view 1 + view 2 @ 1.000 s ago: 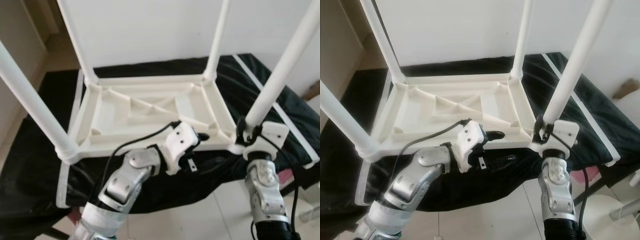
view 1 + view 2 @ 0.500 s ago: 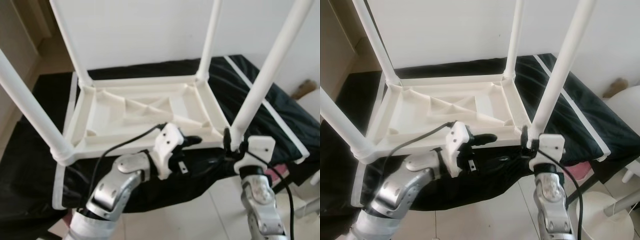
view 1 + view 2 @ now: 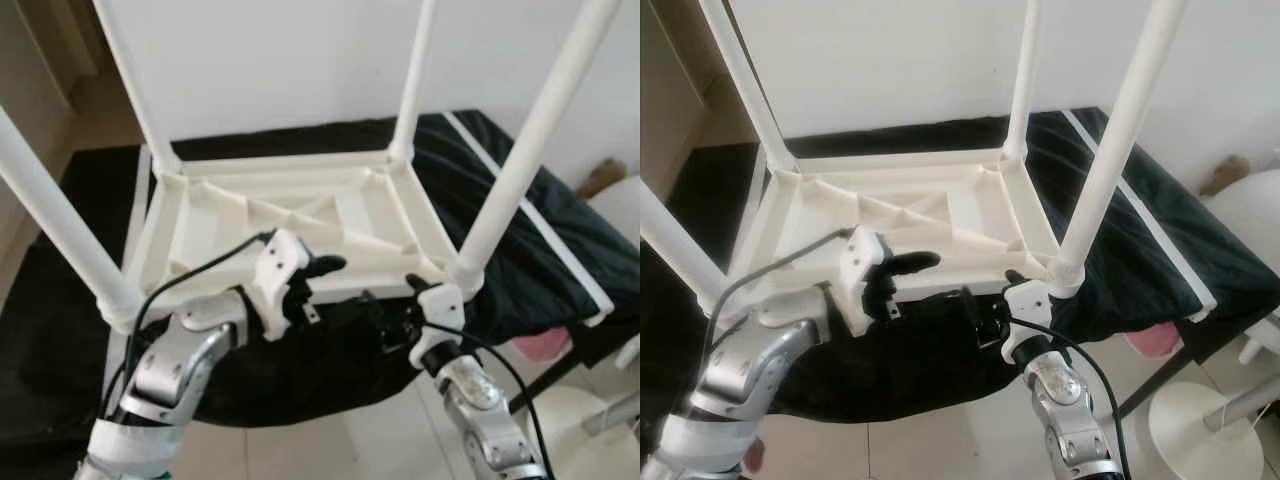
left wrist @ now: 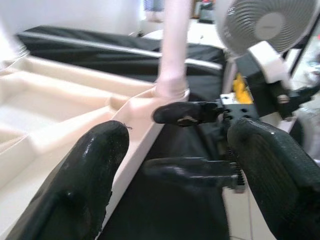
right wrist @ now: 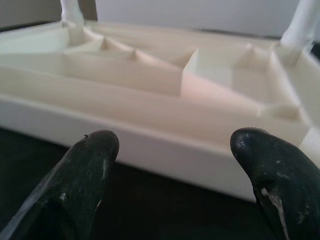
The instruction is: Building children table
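The white children's table (image 3: 215,225) lies upside down on a black-covered surface, its ribbed underside facing up and all four legs standing. My left gripper (image 3: 314,284) is open at the middle of the near rim; in the left wrist view one finger (image 4: 95,175) is over the underside and the other is outside the rim. My right gripper (image 3: 388,320) is open, low in front of the rim, just below and left of the near right leg (image 3: 520,170). Its fingers (image 4: 187,113) point towards the rim. The right wrist view looks at the rim (image 5: 165,150) between the open fingertips.
Black cloth (image 3: 540,240) hangs over the front edge of the support. A white wall (image 3: 280,60) stands behind it. Pale floor tiles (image 3: 330,440) lie below, with a pink object (image 3: 545,347) and a white round base (image 3: 1195,430) at the right. A fan (image 4: 265,25) stands nearby.
My right gripper has left the base of the near right leg and dropped lower, in front of the rim. The left gripper has shifted left along the near rim. The camera has also moved.
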Controlling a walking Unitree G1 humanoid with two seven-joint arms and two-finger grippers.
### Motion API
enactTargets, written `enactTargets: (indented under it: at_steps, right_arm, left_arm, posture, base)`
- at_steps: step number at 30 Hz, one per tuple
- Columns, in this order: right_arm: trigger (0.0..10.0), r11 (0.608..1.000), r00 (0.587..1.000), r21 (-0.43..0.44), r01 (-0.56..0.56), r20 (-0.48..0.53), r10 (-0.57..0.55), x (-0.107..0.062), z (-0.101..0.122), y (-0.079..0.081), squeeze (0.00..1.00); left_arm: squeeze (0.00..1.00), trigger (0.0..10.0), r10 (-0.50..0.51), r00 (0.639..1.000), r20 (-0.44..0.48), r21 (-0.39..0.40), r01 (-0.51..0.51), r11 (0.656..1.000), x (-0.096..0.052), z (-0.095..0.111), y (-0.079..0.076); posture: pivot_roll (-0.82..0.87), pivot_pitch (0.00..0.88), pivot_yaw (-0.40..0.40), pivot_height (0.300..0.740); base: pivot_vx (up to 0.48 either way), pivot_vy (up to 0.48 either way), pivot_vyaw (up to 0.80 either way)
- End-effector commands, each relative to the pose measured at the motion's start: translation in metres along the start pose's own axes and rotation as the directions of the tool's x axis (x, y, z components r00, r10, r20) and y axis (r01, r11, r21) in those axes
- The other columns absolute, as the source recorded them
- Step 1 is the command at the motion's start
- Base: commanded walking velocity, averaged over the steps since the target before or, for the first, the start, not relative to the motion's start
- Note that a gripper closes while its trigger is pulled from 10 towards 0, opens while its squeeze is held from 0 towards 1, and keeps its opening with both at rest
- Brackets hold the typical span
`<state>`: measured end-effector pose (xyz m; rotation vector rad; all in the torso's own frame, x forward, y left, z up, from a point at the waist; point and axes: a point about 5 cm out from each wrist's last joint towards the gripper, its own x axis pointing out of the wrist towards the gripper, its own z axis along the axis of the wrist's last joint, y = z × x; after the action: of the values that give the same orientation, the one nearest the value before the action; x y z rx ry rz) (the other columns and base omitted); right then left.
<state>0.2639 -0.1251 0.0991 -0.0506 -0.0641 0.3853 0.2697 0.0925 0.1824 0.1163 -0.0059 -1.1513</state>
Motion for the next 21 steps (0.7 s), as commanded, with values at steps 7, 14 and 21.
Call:
enactTargets:
  at_steps: [7, 14, 21]
  right_arm:
    - [10.0, 0.992, 0.995, 0.092, 0.088, 0.030, -0.091, 0.018, 0.006, -0.018, 0.00]
    - [10.0, 0.969, 0.977, 0.161, 0.185, 0.076, -0.199, 0.026, 0.018, -0.042, 0.00]
    - [10.0, 0.945, 0.952, 0.174, 0.277, 0.085, -0.295, 0.017, 0.020, -0.066, 0.00]
  left_arm:
    - [0.00, 10.0, 0.109, 0.994, 0.022, 0.013, -0.110, 0.994, -0.015, 0.004, 0.010]
    - [0.00, 10.0, 0.112, 0.994, -0.002, -0.030, -0.112, 0.993, -0.039, 0.001, 0.007]
    - [0.00, 10.0, 0.140, 0.990, -0.017, -0.086, -0.141, 0.986, -0.063, -0.004, 0.002]
  posture:
    - [0.06, 0.000, -0.004, 0.740]
    - [0.11, 0.000, -0.022, 0.740]
    - [0.10, 0.000, -0.017, 0.740]
  base:
    - [0.000, 0.000, 0.00]
    - [0.000, 0.000, 0.00]
    - [0.000, 0.000, 0.00]
